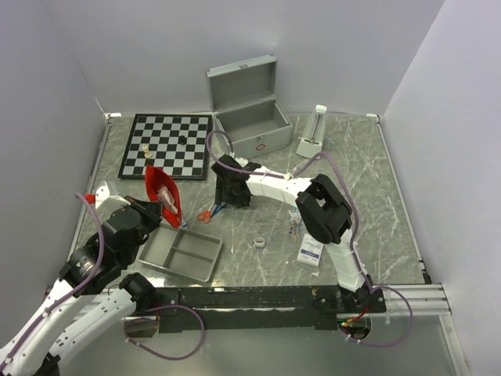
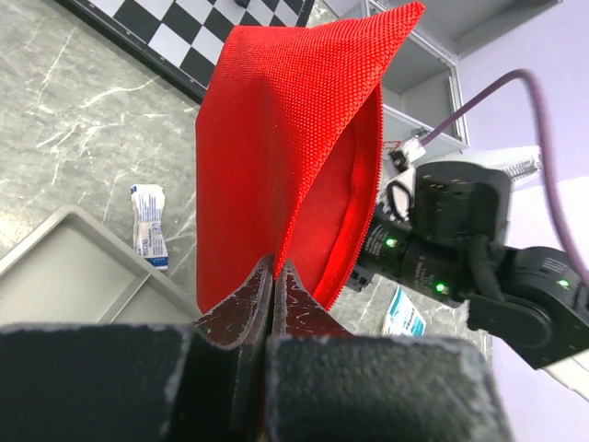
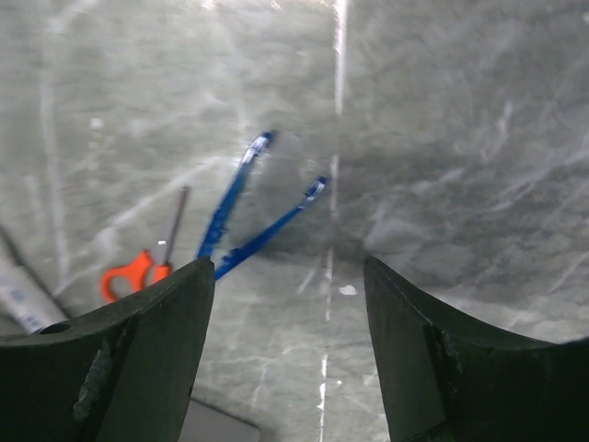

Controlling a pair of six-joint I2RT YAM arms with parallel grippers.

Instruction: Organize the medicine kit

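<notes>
The medicine kit (image 1: 249,117) is a silver case standing open at the back of the table, its lid upright; its corner also shows in the left wrist view (image 2: 433,83). My left gripper (image 2: 274,269) is shut on the edge of a red pouch (image 2: 285,147) and holds it up, open, above the table; in the top view the left gripper (image 1: 166,208) is near the pouch (image 1: 161,188). My right gripper (image 3: 288,276) is open and empty, just above the table next to blue tweezers (image 3: 241,214) and orange scissors (image 3: 138,272). In the top view the right gripper (image 1: 225,199) is right of the pouch.
A grey three-compartment tray (image 1: 182,255) lies near the left arm, and a chessboard (image 1: 168,145) at the back left. A tape roll (image 1: 259,244), a white box (image 1: 311,251) and a clear bottle (image 1: 315,131) lie to the right. A white sachet (image 2: 149,226) lies beside the tray.
</notes>
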